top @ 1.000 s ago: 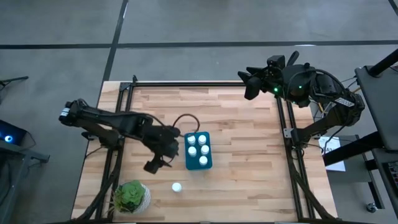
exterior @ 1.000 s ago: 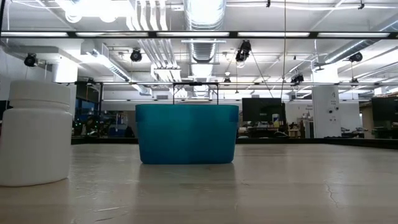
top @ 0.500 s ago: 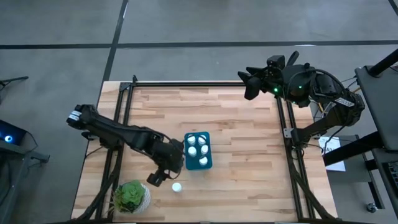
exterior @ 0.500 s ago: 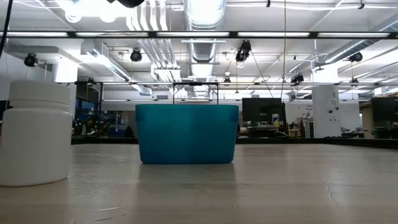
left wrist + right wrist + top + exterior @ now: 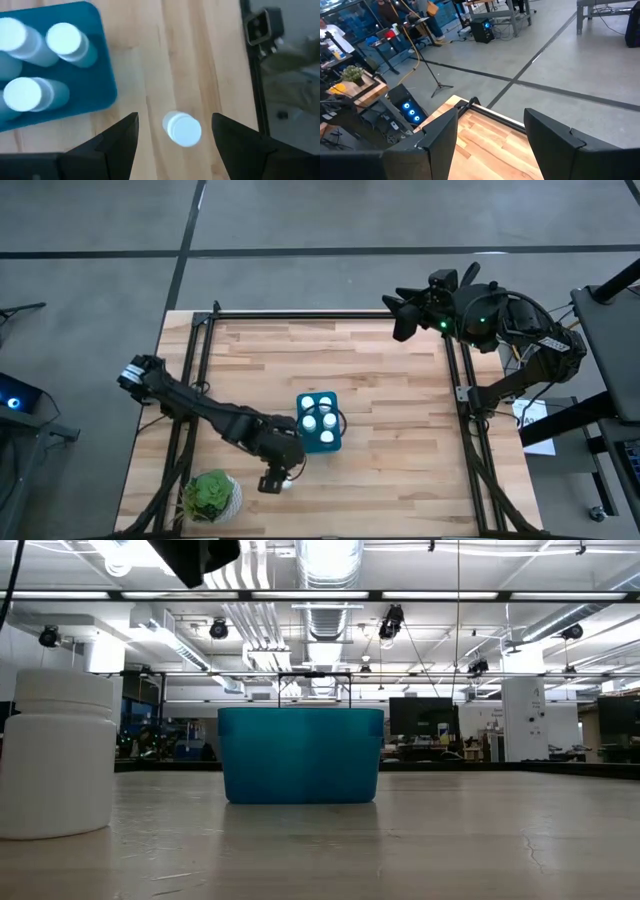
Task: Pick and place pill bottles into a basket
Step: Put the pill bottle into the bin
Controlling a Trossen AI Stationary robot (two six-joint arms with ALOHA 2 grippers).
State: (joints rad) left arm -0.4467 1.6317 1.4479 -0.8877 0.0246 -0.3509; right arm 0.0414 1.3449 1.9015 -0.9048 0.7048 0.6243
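Note:
One white pill bottle (image 5: 182, 131) stands upright on the wood table, near its front edge; it also shows in the high view (image 5: 288, 481) and at the left of the low view (image 5: 58, 755). My left gripper (image 5: 175, 119) is open above it, one finger on either side, touching nothing; it shows in the high view (image 5: 275, 478). The teal basket (image 5: 318, 442) stands just beyond, holding several white bottles (image 5: 65, 40). My right gripper (image 5: 400, 312) waits open over the table's far right corner.
A round white pot with a green plant (image 5: 212, 496) stands at the near left, close to my left arm. Black frame rails (image 5: 190, 410) run along the table's left and right sides. Bare wood lies to the right of the basket.
My left gripper has gone from beside the basket's left side toward the table's near edge and a little right, and now stands over the loose bottle. Its dark body has come into the top of the low view. The bottle and basket have stayed put.

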